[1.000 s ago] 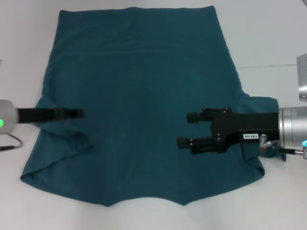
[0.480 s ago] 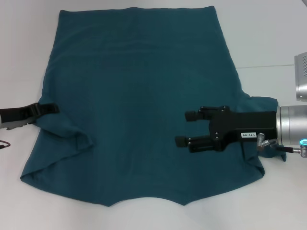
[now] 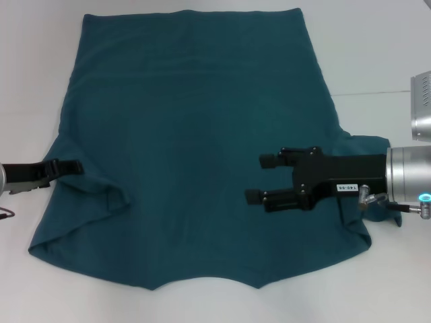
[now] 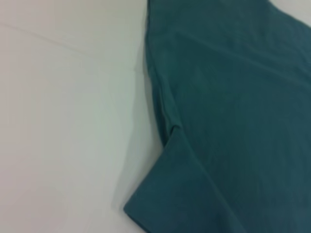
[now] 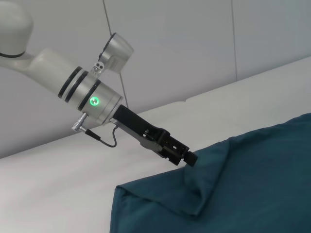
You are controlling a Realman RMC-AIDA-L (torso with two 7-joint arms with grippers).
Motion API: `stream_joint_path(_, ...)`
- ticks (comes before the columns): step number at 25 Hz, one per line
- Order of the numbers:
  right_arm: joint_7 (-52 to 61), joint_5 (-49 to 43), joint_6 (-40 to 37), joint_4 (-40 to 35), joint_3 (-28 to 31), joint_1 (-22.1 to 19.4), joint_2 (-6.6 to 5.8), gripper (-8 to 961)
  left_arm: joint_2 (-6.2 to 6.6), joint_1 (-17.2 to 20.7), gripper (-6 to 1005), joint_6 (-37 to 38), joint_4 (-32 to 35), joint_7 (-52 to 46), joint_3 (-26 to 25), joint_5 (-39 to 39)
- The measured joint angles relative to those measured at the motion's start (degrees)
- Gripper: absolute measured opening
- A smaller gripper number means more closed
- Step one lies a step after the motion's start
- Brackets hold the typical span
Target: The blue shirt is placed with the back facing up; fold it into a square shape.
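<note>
The blue shirt [image 3: 195, 134] lies spread flat on the white table, plain side up, hem at the far end and collar notch at the near edge. Its left sleeve [image 3: 94, 195] is folded in onto the body. My left gripper [image 3: 73, 166] sits at the shirt's left edge, by the armpit, touching the cloth there. The right wrist view shows the left gripper [image 5: 189, 158] tip against a raised fold of the shirt [image 5: 243, 179]. My right gripper [image 3: 261, 179] hovers open over the shirt's right half, pointing left, with nothing between its fingers. The left wrist view shows only the shirt's [image 4: 233, 97] edge and sleeve.
The white table [image 3: 377, 54] extends on all sides of the shirt, with a thin seam line [image 3: 384, 92] at the right. A dark cable [image 3: 7, 214] hangs by the left arm. A grey panelled wall [image 5: 194, 43] stands behind the table.
My left gripper has drawn back leftward from over the shirt to its left edge, then dropped slightly nearer. The right gripper has crept a little to the left.
</note>
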Motion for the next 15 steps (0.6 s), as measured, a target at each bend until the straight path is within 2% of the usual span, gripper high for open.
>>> stream_joint_path(15,-0.41,0.00,0.12,0.68,0.19,0.80,0.01,908,-0.17,-2.17,810,-0.36,-2.33,0.42,1.37,0.81)
